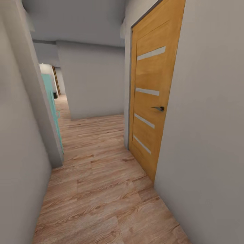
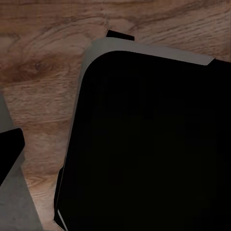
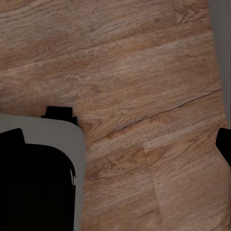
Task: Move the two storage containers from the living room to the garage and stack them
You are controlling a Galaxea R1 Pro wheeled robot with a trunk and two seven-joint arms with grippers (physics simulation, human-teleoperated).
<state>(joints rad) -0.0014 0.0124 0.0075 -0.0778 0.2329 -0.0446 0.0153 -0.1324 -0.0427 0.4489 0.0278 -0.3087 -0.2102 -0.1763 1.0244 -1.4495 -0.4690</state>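
I am in a narrow hallway with wood-plank flooring [image 1: 101, 189]. The storage containers and the garage are out of view. In the left wrist view my left gripper [image 2: 115, 149] hangs over my own black and grey base [image 2: 154, 144]; one dark fingertip [image 2: 9, 149] sits at the picture's edge and nothing is held. In the right wrist view my right gripper [image 3: 115, 142] is open above bare planks, its fingertips [image 3: 224, 144] wide apart with nothing between them.
A closed orange wooden door [image 1: 152, 101] with a dark handle [image 1: 158, 108] is set in the grey wall [image 1: 206, 135] on the right. A grey wall corner [image 1: 40, 112] juts in at left, with a teal panel [image 1: 51, 101] behind it. The passage bends left around a facing wall [image 1: 91, 81].
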